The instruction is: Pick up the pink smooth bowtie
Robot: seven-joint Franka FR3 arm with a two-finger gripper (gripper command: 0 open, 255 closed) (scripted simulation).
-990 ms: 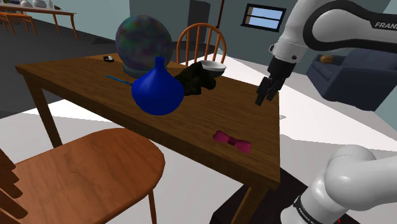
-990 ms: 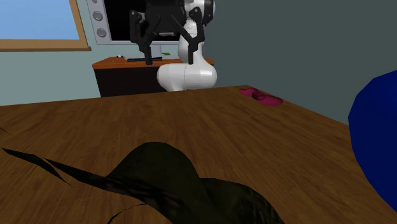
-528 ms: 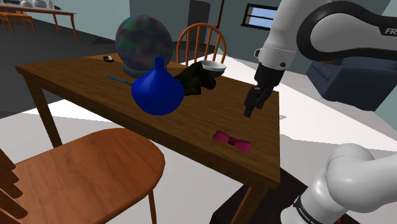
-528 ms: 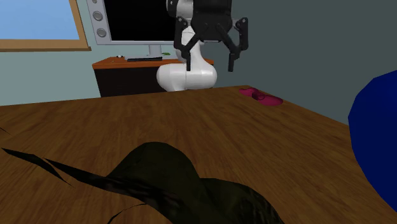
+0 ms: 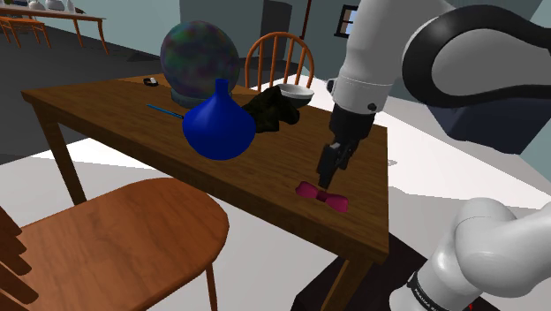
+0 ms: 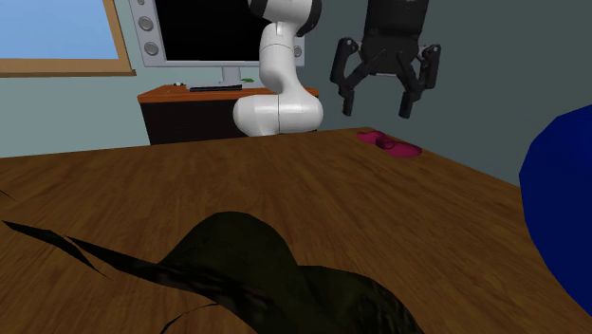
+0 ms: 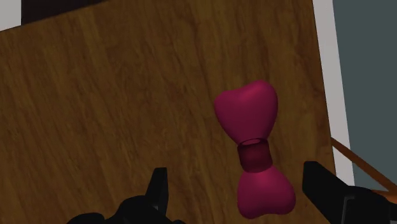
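Pink bowtie [image 7: 253, 153] lies near table [image 5: 106, 102] edge, under hand [image 6: 375, 107].

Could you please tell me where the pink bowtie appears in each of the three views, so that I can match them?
Shoulder view: the pink bowtie lies right of centre by the table edge nearest the stand, just under the gripper.
Second exterior view: upper right, at the far table edge, below the gripper.
Wrist view: flat on the wood inside the open gripper, untouched.
Shared landmark: the black gripper above it.
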